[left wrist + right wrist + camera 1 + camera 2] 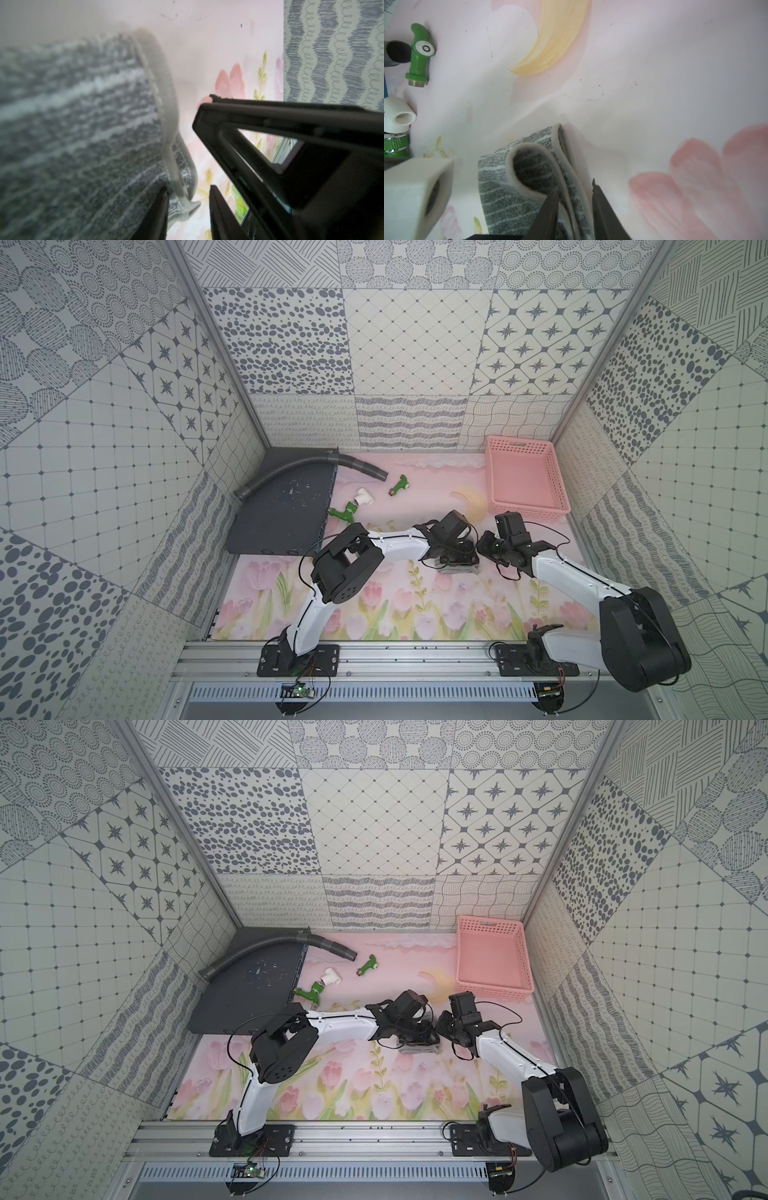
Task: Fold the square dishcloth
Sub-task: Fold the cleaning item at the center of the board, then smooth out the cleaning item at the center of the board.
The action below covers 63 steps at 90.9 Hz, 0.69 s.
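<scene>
Where the two arms met mid-table, the soft grey square dishcloth [508, 197] with thin wavy white stripes lay folded on the pink floral mat [395, 614]. The left gripper [188, 187] stood parted around its corner. The right gripper [574, 185] straddled its layers, but I could not tell whether it pressed them.

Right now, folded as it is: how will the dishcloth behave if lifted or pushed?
Probably floppy: the dishcloth curls in soft loops at its edge, so it should sag when lifted. Likely springy: the layers gape rather than lie flat, so the fold may relax. Its knitted-looking surface suggests it would bunch on the table, not slide.
</scene>
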Tool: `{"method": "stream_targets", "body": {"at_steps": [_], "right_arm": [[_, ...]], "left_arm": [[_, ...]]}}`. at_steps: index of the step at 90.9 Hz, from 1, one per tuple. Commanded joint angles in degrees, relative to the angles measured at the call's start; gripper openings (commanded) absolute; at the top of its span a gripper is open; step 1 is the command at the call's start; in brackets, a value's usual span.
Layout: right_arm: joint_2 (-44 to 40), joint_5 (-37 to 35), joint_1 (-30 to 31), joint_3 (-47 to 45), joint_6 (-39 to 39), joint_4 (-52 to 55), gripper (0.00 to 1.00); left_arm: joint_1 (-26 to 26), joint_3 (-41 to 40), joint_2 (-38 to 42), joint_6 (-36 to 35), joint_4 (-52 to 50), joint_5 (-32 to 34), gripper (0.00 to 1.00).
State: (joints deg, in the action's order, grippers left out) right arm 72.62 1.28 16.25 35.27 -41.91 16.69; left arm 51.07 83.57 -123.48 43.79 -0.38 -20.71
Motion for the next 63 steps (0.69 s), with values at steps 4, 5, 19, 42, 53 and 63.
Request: {"method": "stream_targets", "body": {"at_steps": [4, 5, 19, 42, 53, 63], "right_arm": [[-2.1, -3.0, -0.2, 2.3, 1.9, 3.9, 0.31], [-2.2, -3.0, -0.2, 2.3, 1.9, 4.0, 0.31], [-3.5, -2.3, 0.1, 2.8, 2.5, 5.4, 0.34], [-5.1, -3.5, 5.0, 5.9, 2.8, 7.4, 0.38], [-3.0, -4.6, 9.3, 8.8, 2.8, 7.7, 0.33], [0.6, -4.6, 12.6, 12.0, 2.6, 7.7, 0.29]], "left_arm": [[-0.3, -3.4, 5.1, 2.9, 10.6, -7.0, 0.44], [-0.3, -3.7, 5.4, 3.1, 10.9, -7.2, 0.44], [-0.6, -8.2, 10.3, 5.7, 15.4, -9.0, 0.48], [-3.6, -15.8, 16.8, 7.0, 16.0, -5.1, 0.48], [-5.5, -17.8, 17.9, 5.9, 13.0, -2.2, 0.45], [-6.5, -19.0, 17.9, 5.3, 11.9, -0.4, 0.42]]}}
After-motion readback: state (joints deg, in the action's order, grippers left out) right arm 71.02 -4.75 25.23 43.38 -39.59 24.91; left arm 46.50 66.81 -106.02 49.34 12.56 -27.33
